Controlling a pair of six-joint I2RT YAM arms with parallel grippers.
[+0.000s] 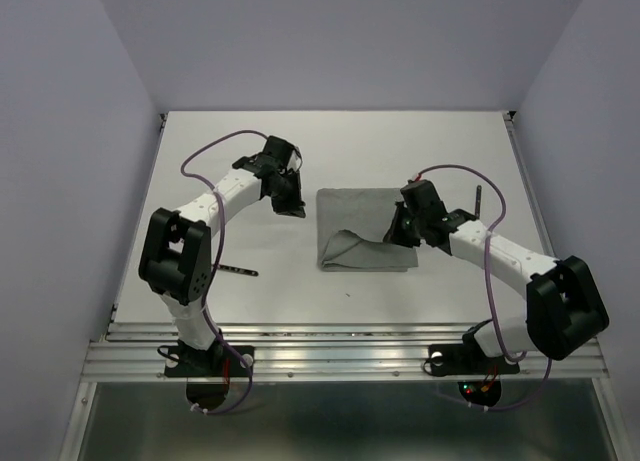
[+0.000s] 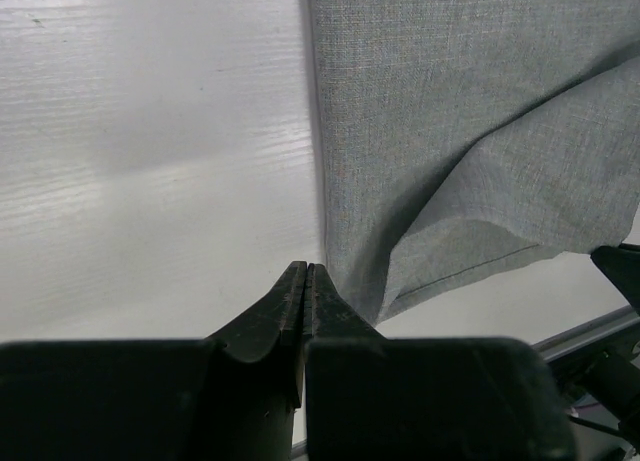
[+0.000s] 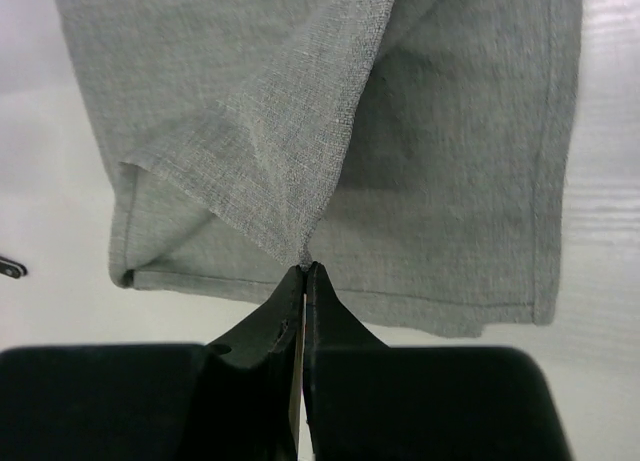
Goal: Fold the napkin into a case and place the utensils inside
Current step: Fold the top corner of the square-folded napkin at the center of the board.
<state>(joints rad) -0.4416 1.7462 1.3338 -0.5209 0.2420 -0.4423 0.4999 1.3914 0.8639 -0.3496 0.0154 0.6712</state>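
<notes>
There is one napkin (image 1: 365,221). Two utensils are in view: one utensil (image 1: 238,271) to the left of the napkin and a second utensil (image 1: 478,199) to its right. There are two grippers, the left gripper (image 1: 297,209) and the right gripper (image 1: 402,231).

The grey napkin (image 1: 365,231) lies partly folded, one layer drawn diagonally over its near half. A dark-handled utensil (image 1: 238,270) lies well left of it, a second utensil (image 1: 479,201) to its right.
</notes>
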